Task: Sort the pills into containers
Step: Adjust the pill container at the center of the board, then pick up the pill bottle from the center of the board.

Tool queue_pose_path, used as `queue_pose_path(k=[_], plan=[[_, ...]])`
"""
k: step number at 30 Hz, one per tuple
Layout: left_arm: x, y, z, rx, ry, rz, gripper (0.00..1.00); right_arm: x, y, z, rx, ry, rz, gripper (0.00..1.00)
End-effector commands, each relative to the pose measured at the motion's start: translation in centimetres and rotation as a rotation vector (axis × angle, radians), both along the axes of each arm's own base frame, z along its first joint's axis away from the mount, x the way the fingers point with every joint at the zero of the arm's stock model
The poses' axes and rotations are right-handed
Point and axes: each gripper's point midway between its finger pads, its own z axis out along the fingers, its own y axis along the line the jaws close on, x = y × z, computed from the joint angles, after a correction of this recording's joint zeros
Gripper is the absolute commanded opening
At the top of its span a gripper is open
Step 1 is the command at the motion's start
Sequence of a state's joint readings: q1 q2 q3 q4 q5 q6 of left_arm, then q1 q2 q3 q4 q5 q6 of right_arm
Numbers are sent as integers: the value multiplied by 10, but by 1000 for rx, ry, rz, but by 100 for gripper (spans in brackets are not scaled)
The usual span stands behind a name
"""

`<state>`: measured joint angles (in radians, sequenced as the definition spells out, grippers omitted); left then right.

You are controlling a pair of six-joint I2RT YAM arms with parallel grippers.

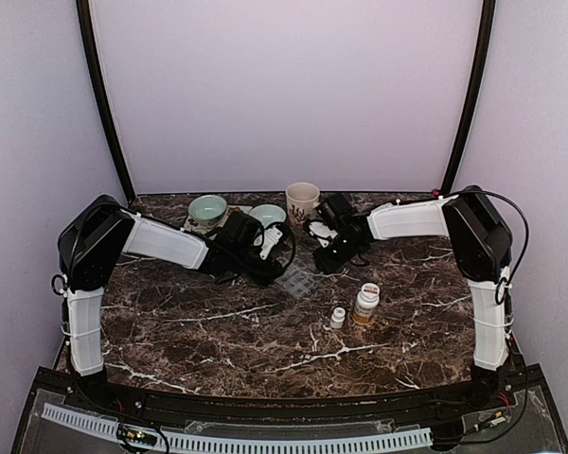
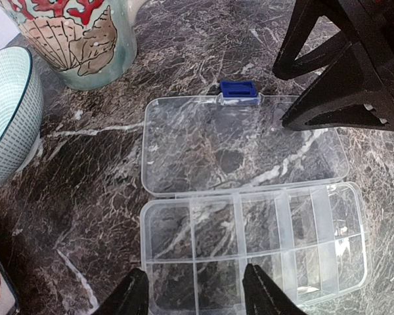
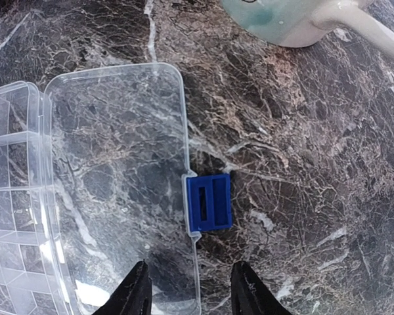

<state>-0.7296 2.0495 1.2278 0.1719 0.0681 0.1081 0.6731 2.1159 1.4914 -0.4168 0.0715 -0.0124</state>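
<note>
Organiser box [image 2: 249, 243]: lies open on the bench [image 1: 218, 331] between your two claws, with its lid [image 3: 118, 164] folded flat toward the mug [image 2: 75, 39].
Left claw [image 2: 197, 295]: about half open, with the fingertips over the tray's near compartments. Nothing visibly clamped.
Right claw [image 3: 190, 292]: parted and empty, straddling the lid's free rim beside the blue clasp [image 3: 209, 202]. I cannot tell whether it touches the rim.
Risk, lid: a fingertip catching that rim would likely drag the light box or flip the lid shut.
Risk, tray: if your left claw presses the near edge, the far side may tip up.
Risk, arms: the claws work close together over one small box, so a collision is plausible.
Risk, surroundings: the mug and a bowl [image 2: 6, 118] stand just beyond the lid.
Top view only: an amber bottle [image 1: 365, 303] and a small white bottle [image 1: 337, 318], well apart from the box.
Left wrist most clearly: the dividers. The compartments in view look empty.
Both wrists: the clasp's face and the lid resting flat.
</note>
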Motion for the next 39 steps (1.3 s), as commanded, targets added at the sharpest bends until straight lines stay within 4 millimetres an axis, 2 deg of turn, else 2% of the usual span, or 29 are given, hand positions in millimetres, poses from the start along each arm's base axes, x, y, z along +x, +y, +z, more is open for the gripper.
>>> queue_pose_path(k=[1,7,16,22,26,27,30,32,34,36,39], plan=[[-4,3,-11,24,30,8,51,7,1,21,34,-35,-14,44],[7,-2,16,-9,-19,29,52,10,8,67,108,-108,0,47],[17,-11,59,-71,-63,53,52,0,5,107,176,-174,-9,50],[15,-5,103,-123,-130,85,53,-3,-4,150,241,-318,-51,57],[5,5,148,-204,-208,121,54,3,-21,197,306,-477,-161,59],[2,9,165,-244,-240,134,57,5,-28,209,330,-521,-211,63],[-11,23,204,-371,-310,164,72,10,-55,247,450,-667,-392,91],[-22,33,228,-468,-351,174,84,9,-57,260,546,-701,-396,96],[-30,43,234,-548,-354,200,98,11,-54,268,592,-684,-405,100],[-37,53,241,-636,-345,217,99,15,-49,293,639,-675,-420,100],[-50,61,244,-741,-308,185,99,3,-49,311,708,-664,-400,100]])
